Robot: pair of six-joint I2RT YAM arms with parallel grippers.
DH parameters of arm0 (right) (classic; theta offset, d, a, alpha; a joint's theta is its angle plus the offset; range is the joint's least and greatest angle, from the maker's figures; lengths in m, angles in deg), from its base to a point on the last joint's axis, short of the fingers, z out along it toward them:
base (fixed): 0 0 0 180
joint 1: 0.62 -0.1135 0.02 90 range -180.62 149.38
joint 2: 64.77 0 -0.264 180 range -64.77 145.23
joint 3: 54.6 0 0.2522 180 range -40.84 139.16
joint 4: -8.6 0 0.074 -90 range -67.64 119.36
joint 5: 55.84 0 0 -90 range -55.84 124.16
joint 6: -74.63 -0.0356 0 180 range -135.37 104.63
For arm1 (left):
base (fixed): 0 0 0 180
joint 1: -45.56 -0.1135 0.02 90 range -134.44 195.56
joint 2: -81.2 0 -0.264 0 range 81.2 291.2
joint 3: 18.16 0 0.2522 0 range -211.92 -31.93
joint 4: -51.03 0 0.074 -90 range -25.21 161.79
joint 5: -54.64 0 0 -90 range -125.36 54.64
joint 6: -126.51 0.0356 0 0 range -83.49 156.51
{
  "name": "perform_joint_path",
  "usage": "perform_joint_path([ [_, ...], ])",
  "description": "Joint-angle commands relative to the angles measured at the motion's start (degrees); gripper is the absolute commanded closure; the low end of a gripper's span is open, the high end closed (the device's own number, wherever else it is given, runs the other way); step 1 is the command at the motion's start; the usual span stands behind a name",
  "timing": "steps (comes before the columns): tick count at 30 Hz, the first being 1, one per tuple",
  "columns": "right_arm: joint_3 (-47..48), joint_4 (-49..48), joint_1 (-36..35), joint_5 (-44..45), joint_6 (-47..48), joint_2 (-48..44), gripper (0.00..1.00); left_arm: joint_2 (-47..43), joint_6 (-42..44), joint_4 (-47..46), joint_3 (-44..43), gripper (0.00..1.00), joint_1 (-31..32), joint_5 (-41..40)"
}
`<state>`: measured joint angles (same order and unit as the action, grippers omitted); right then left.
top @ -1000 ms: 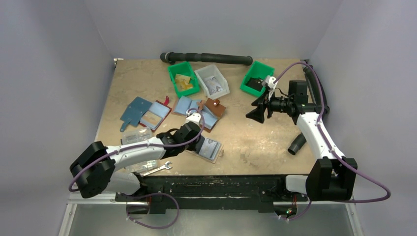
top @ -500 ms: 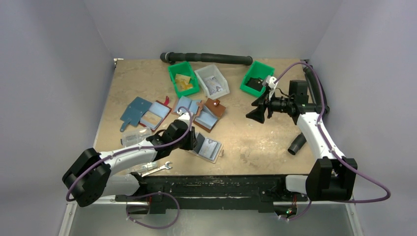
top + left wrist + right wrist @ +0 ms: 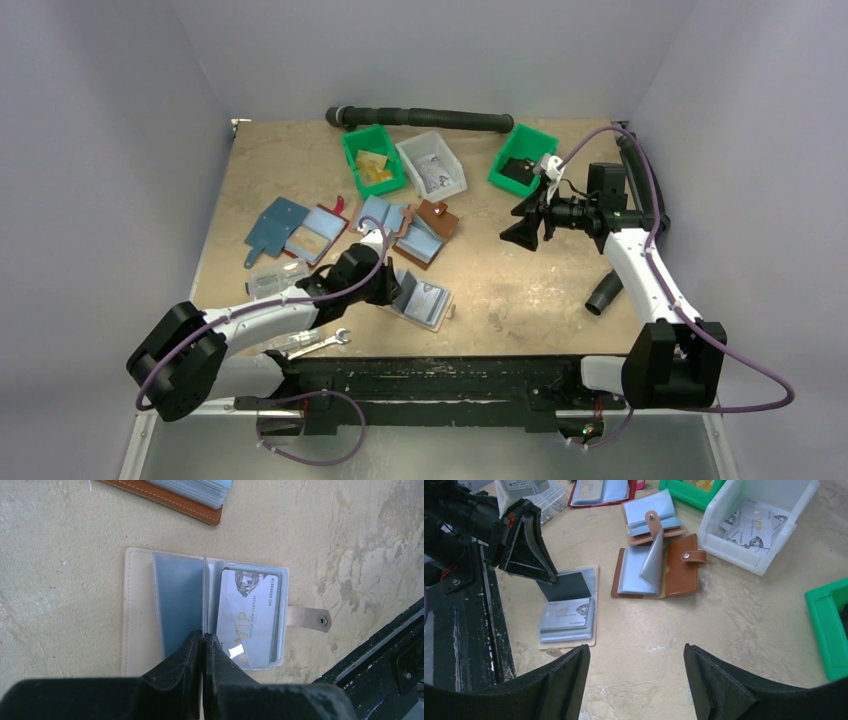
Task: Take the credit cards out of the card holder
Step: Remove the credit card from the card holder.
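The card holder (image 3: 422, 302) lies open near the table's front edge, cream-rimmed with clear sleeves (image 3: 135, 605). A light blue-grey "VIP" credit card (image 3: 247, 615) sits in its right sleeve and also shows in the right wrist view (image 3: 566, 612). A dark grey card (image 3: 569, 585) is on the left side, bluish in the left wrist view (image 3: 177, 600). My left gripper (image 3: 202, 636) is shut on the edge of a thin clear sleeve standing at the holder's spine (image 3: 390, 284). My right gripper (image 3: 635, 650) is open and empty, held high at the right (image 3: 520, 235).
Brown wallets with blue lining (image 3: 425, 225) lie behind the holder. A white bin of cards (image 3: 432, 165) and green bins (image 3: 372, 160) (image 3: 522, 158) stand further back. A clear box (image 3: 277, 275), a wrench (image 3: 320, 343) and a blue wallet (image 3: 275, 225) are at the left.
My left arm has turned a little but hardly shifted, and its gripper now sits at the holder's spine. The right arm has not moved.
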<state>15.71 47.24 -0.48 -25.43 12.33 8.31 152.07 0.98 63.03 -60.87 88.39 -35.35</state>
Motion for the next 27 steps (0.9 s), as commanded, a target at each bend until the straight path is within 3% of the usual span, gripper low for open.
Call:
perform_joint_path([
  [1,2.16,0.16,0.30,-1.91,0.22,-0.51,0.23,-1.84,-1.48,-3.35,1.32,1.00,-0.60,0.95],
  [6,1.69,-0.64,-2.53,-2.46,-1.13,0.40,0.23,-4.85,-3.94,-8.37,3.99,1.00,-0.73,2.68],
  [13,0.31,-3.48,-9.72,-2.65,-4.07,3.38,0.23,-9.81,-11.22,-23.28,11.54,1.00,-0.65,6.01],
  [27,-3.69,-17.19,-20.17,-9.86,-19.54,12.72,0.25,-7.14,-20.16,-50.51,22.00,1.00,-0.70,6.15],
])
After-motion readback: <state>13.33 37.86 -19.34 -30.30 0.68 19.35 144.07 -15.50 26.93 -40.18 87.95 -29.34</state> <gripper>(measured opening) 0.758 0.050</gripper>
